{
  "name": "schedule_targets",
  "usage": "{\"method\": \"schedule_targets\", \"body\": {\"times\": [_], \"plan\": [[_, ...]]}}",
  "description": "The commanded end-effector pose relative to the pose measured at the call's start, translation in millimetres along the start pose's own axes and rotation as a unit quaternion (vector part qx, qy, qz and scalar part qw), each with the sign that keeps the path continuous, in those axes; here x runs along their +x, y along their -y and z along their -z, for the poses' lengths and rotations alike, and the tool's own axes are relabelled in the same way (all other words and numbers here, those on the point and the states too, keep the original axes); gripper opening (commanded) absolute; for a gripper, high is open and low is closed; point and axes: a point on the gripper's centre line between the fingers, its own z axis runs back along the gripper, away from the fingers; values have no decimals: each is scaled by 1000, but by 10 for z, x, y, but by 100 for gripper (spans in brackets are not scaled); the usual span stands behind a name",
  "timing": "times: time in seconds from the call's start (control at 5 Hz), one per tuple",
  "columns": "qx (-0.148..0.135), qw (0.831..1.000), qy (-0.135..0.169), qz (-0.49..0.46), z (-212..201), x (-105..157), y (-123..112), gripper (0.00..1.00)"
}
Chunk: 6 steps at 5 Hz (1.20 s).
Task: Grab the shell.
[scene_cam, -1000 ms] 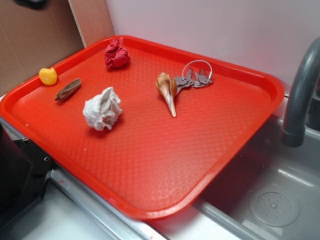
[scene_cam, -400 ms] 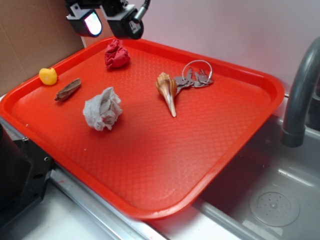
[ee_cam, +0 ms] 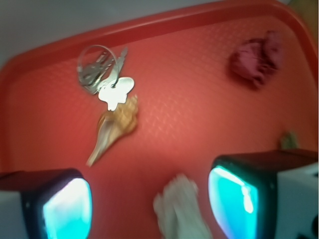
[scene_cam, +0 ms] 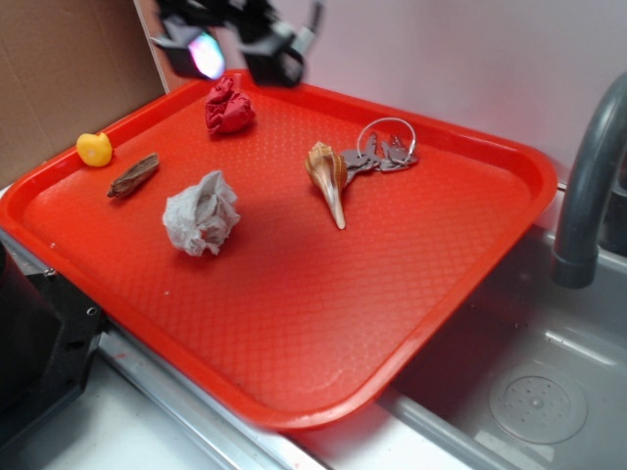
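Note:
The shell (scene_cam: pixel 327 178) lies on the red tray (scene_cam: pixel 294 323), tan-orange head toward the back, pale point toward the front. In the wrist view the shell (ee_cam: pixel 113 127) lies below a key ring. My gripper (scene_cam: pixel 240 51) hangs high over the tray's back edge, above a red crumpled ball, well to the left of and behind the shell. Its jaws stand wide apart with nothing between them; the glowing pads (ee_cam: pixel 67 209) frame the wrist view's bottom, and the gripper (ee_cam: pixel 149 206) is open.
A key ring with keys (scene_cam: pixel 382 152) touches the shell's head. A crumpled white paper ball (scene_cam: pixel 201 212), a dark bark-like piece (scene_cam: pixel 133 176), a yellow toy (scene_cam: pixel 94 149) and a red crumpled ball (scene_cam: pixel 227 106) lie on the tray. A grey faucet (scene_cam: pixel 588 196) stands at right over a sink.
The gripper came into view at the top left and has moved right along the tray's back edge. The objects on the tray have not moved.

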Motion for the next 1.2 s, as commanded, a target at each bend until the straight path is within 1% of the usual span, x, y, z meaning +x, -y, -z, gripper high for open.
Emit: {"method": "schedule_targets", "body": {"times": [0.0, 0.2, 0.4, 0.6, 0.8, 1.0], "plan": [[-41, 998, 52, -16, 262, 510, 248, 100], [-26, 999, 35, -23, 380, 513, 264, 100], [31, 999, -12, -38, 573, 551, 143, 100], [46, 997, -30, -45, 638, 573, 50, 100], [46, 997, -38, -38, 583, 516, 94, 71], [36, 998, -44, -37, 379, 371, 162, 0]]}}
